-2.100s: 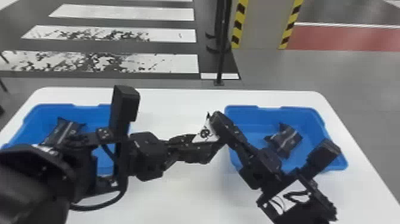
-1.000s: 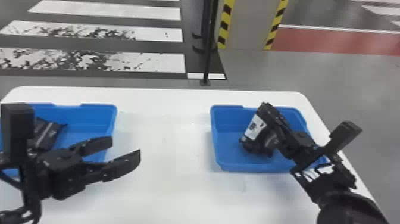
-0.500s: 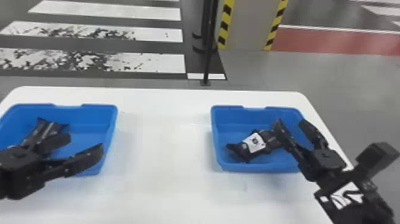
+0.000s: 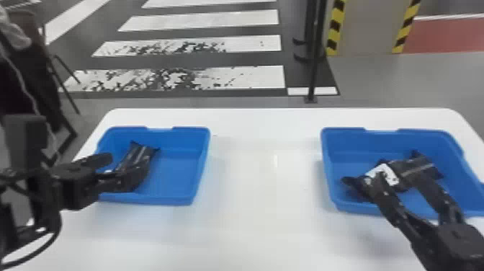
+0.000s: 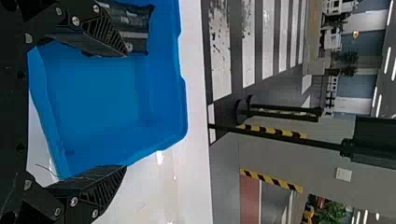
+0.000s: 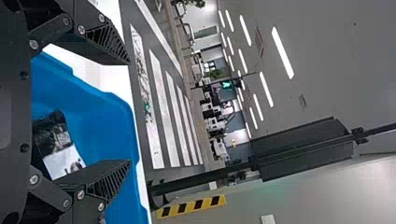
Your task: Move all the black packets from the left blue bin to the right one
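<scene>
In the head view my left gripper (image 4: 128, 163) is open over the left blue bin (image 4: 169, 201), one finger over a black packet (image 4: 136, 155) lying inside. The left wrist view has that packet (image 5: 135, 21) against one finger of my left gripper (image 5: 126, 109). My right gripper (image 4: 399, 177) stands open above the right blue bin (image 4: 345, 134). Below its fingers lies a black packet with a white label (image 4: 385, 173), beside another dark packet (image 4: 417, 167). From the right wrist, the labelled packet (image 6: 58, 144) lies below my open right gripper (image 6: 129, 112).
Both bins stand on a white table (image 4: 263, 173), with a broad gap between them. A black post (image 4: 314, 65) rises from the floor beyond the table. A dark chair (image 4: 32, 72) stands past its left edge.
The labelled packet went from between the grippers at mid-table into the right bin, where my right gripper let go of it. My left gripper moved left to the left bin. The head view shifted.
</scene>
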`<action>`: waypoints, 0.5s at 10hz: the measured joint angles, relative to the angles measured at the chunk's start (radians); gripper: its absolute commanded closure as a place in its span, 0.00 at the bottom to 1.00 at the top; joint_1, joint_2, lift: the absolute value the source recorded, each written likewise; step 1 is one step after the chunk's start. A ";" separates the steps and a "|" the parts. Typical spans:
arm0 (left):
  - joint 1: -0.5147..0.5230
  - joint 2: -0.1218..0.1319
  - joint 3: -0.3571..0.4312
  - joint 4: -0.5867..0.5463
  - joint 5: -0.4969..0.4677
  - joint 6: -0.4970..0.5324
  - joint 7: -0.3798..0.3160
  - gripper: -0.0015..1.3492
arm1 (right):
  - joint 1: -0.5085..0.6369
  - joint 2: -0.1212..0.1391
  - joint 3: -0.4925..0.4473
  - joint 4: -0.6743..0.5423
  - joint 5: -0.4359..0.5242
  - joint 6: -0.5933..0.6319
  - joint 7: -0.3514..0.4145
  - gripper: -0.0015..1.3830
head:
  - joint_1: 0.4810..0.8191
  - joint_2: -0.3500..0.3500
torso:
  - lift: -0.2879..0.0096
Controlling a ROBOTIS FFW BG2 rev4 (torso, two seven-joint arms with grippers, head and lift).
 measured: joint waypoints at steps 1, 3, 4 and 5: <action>-0.042 0.003 0.009 0.038 -0.034 0.025 0.002 0.17 | 0.022 0.002 0.023 -0.006 -0.013 -0.008 -0.003 0.22 | 0.63 0.83 | 0.35; -0.131 0.015 0.007 0.127 -0.103 0.067 0.005 0.17 | 0.032 0.001 0.050 -0.007 -0.032 -0.010 -0.001 0.22 | 0.63 0.90 | 0.35; -0.176 0.020 -0.005 0.183 -0.131 0.078 0.006 0.17 | 0.032 -0.001 0.053 -0.004 -0.037 -0.010 -0.001 0.22 | 0.63 0.92 | 0.35; -0.217 0.027 -0.023 0.248 -0.151 0.087 0.007 0.17 | 0.033 -0.002 0.053 -0.001 -0.043 -0.010 -0.001 0.22 | 0.63 0.93 | 0.35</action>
